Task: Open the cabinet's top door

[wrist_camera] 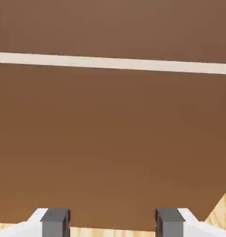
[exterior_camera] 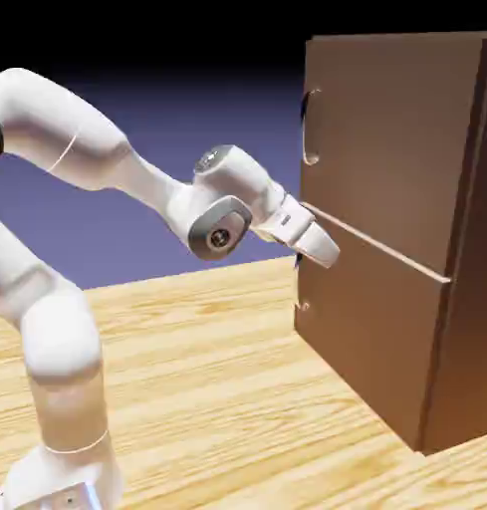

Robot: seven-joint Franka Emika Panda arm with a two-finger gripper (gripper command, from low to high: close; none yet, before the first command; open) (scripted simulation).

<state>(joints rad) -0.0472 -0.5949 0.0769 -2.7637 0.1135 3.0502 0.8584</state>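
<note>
The dark-brown cabinet (exterior_camera: 466,299) stands at the exterior view's right. Its top door (exterior_camera: 386,139) is shut flush, and a small curved handle (exterior_camera: 309,127) sits at its left edge. My gripper (exterior_camera: 301,259) hovers at the cabinet's front left edge, level with the seam between the top door and the lower panel (exterior_camera: 371,329), well below that handle. In the hand view my gripper (wrist_camera: 112,224) is open with nothing between the grey fingertips (wrist_camera: 55,221). Brown wood fills that view, crossed by a pale seam line (wrist_camera: 113,63).
The lower panel has its own small handle (exterior_camera: 302,304) just under my gripper. The light wooden table (exterior_camera: 217,398) stretches out in front of the cabinet, and a sliver of it shows in the hand view's bottom right corner (wrist_camera: 223,213).
</note>
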